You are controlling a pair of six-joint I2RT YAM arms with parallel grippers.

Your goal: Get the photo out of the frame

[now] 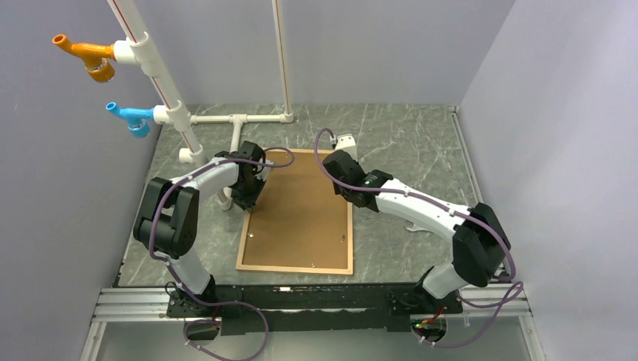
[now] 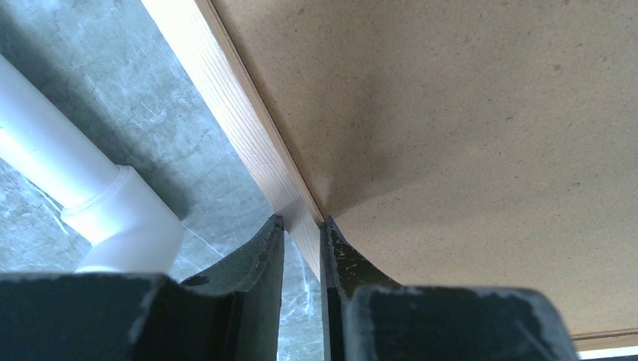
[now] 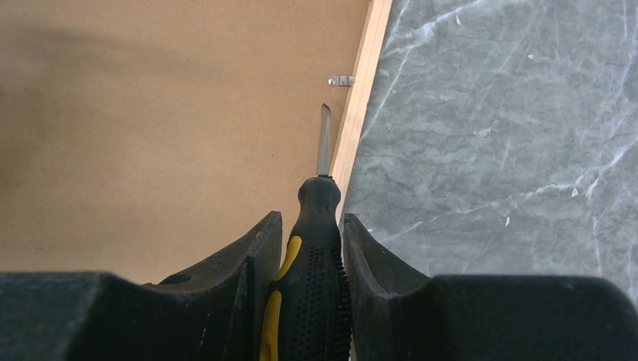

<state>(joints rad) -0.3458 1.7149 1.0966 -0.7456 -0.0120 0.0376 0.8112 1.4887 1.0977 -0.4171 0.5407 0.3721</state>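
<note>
Grey table [image 1: 421, 143] holds the frame [image 1: 293, 268] (thin pale wood), brown backing [image 1: 301, 210] upward.

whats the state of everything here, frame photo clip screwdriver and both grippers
frame: lying flat, back side up
photo: still in the frame, brown back showing
clip: on the right rail, over the photo's back, untouched
screwdriver: gripped, tip short of the clip
left gripper: shut on the frame's left rail
right gripper: shut on the screwdriver
</note>
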